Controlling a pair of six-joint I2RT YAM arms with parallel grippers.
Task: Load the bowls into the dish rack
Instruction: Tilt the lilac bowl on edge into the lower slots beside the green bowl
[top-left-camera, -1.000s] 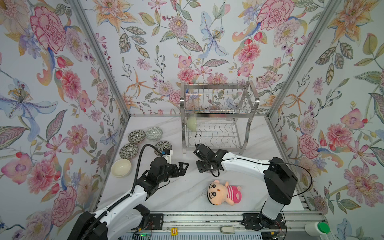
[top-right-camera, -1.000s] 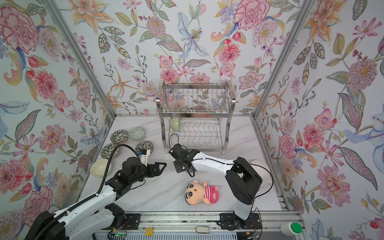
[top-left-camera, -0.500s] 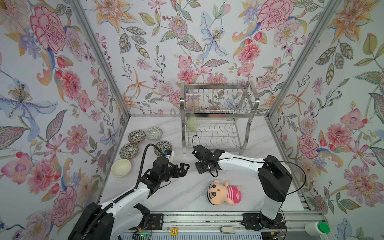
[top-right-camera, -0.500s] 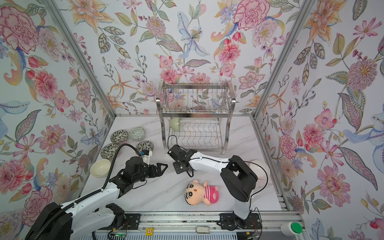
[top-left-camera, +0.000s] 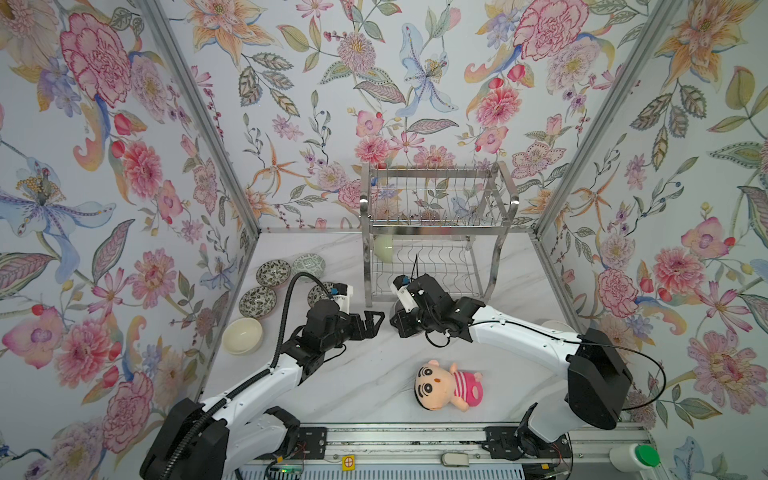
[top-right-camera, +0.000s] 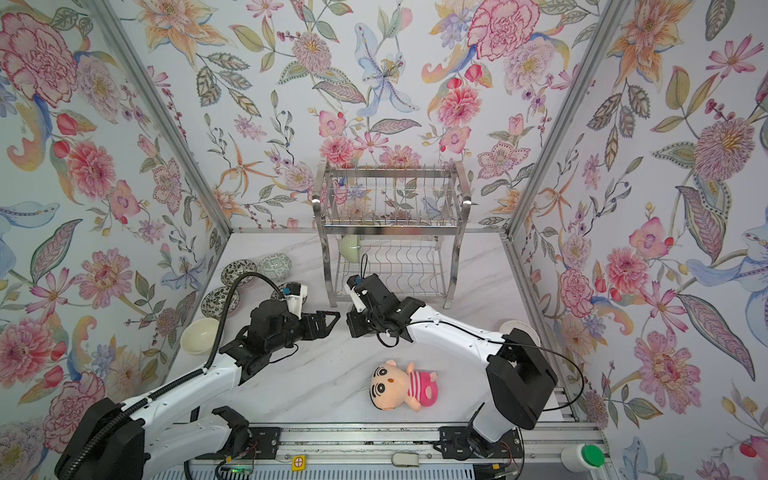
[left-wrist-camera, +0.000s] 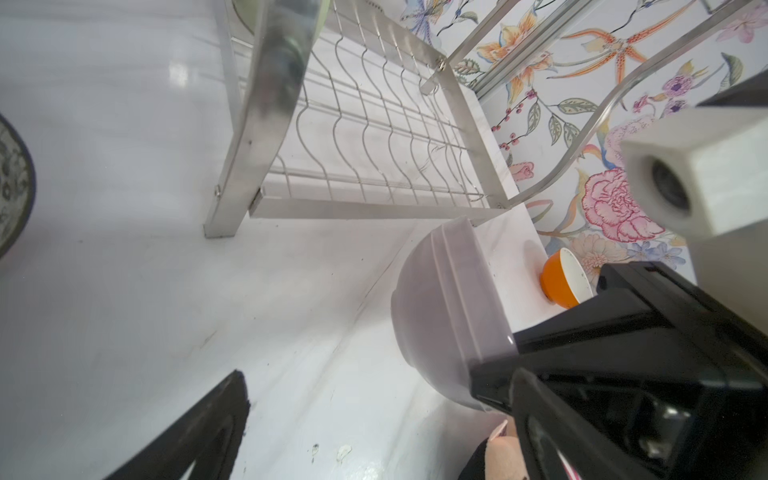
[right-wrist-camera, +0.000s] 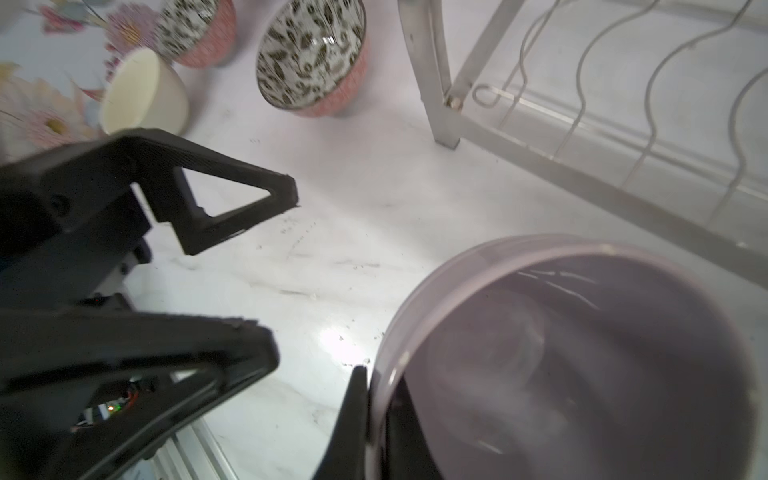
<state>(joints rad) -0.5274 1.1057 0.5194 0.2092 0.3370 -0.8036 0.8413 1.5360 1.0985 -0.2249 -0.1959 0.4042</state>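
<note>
Lavender bowl (right-wrist-camera: 582, 353) is pinched at the rim by the right gripper (right-wrist-camera: 376, 415) at the dish rack's (top-left-camera: 436, 225) seven o'clock, left gripper (right-wrist-camera: 280, 266) spread empty; one pale green bowl (top-left-camera: 383, 248) is racked, six are left

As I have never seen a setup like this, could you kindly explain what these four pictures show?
Two white robot arms work at a marble table, each ending in a two-fingered hand. Two pictures look down from overhead, nearly alike; two come from cameras on the wrists. On the table: a steel dish rack, four patterned bowls, a cream bowl, an orange bowl and a plush doll. A pale green bowl stands in the rack's lower tier. The right hand is shut on the rim of a lavender bowl, before the rack. The left hand is open, empty, facing it.
</note>
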